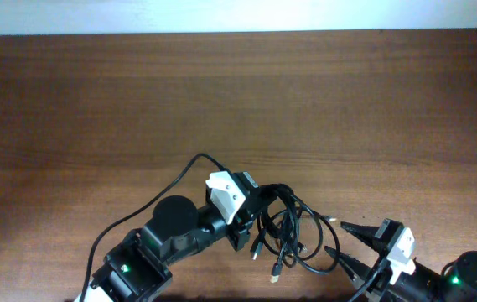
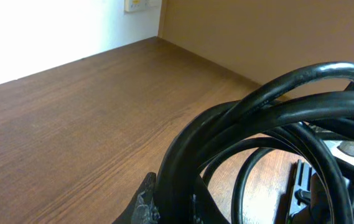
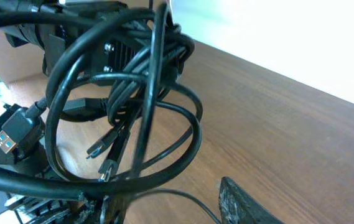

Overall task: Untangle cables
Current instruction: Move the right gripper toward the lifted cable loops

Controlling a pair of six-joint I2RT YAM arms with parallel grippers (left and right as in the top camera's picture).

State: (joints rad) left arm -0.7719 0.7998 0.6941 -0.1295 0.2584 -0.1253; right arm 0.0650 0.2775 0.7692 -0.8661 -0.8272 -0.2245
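Observation:
The cables [image 1: 288, 235] form one tangled black bundle of loops near the table's front edge, with plug ends [image 1: 276, 273] dangling toward me. My left gripper [image 1: 257, 210] is shut on the bundle's left side. In the left wrist view the cables [image 2: 276, 106] rise from between its fingers [image 2: 145, 202]. My right gripper [image 1: 339, 239] stands open at the bundle's right edge. In the right wrist view the cables [image 3: 133, 93] hang ahead, one loop crosses between the jaws near the left one, and the right finger [image 3: 242, 202] is clear of it. A blue-tongued USB plug [image 3: 5, 140] shows at left.
The brown wooden table [image 1: 238, 101] stretches back to a white wall [image 1: 221, 15]. The left arm's own thicker black cable [image 1: 179, 178] arcs over the table beside the arm. Both arms sit at the front edge.

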